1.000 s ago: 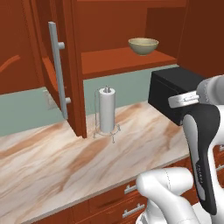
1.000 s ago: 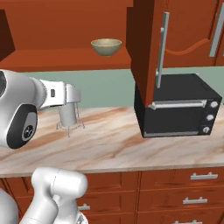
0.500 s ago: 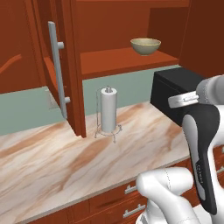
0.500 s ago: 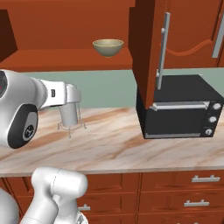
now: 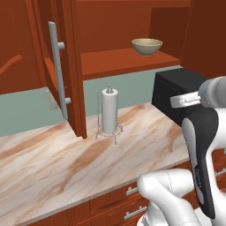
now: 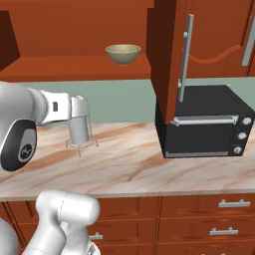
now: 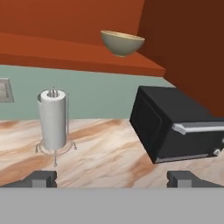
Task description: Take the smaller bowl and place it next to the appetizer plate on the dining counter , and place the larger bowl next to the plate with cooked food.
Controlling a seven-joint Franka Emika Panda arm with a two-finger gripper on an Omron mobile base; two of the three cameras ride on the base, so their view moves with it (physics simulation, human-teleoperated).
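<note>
The smaller bowl point(image 5: 146, 46) point(image 6: 123, 54) point(image 7: 122, 42), plain olive-tan with a paler inside, stands upright on the lower shelf point(image 5: 119, 59) of an open red-brown wall cabinet. My gripper point(image 7: 111, 179) is open, its two dark fingertips point(image 7: 41, 178) wide apart and nothing between them. It hangs above the marble counter, well below and in front of the bowl, facing the back wall. The larger bowl, both plates and the dining counter are out of view.
A paper towel roll point(image 5: 109, 110) point(image 7: 53, 119) on a wire stand sits on the marble counter point(image 5: 66, 163) below the shelf. A black toaster oven point(image 6: 204, 122) point(image 7: 175, 124) stands to the right. Open cabinet doors point(image 5: 62, 70) point(image 6: 172, 55) with silver handles flank the shelf.
The whole picture has shifted slightly, so the camera has moved a little. The arm keeps the same pose and the jaws stay open. The bowl has not moved.
</note>
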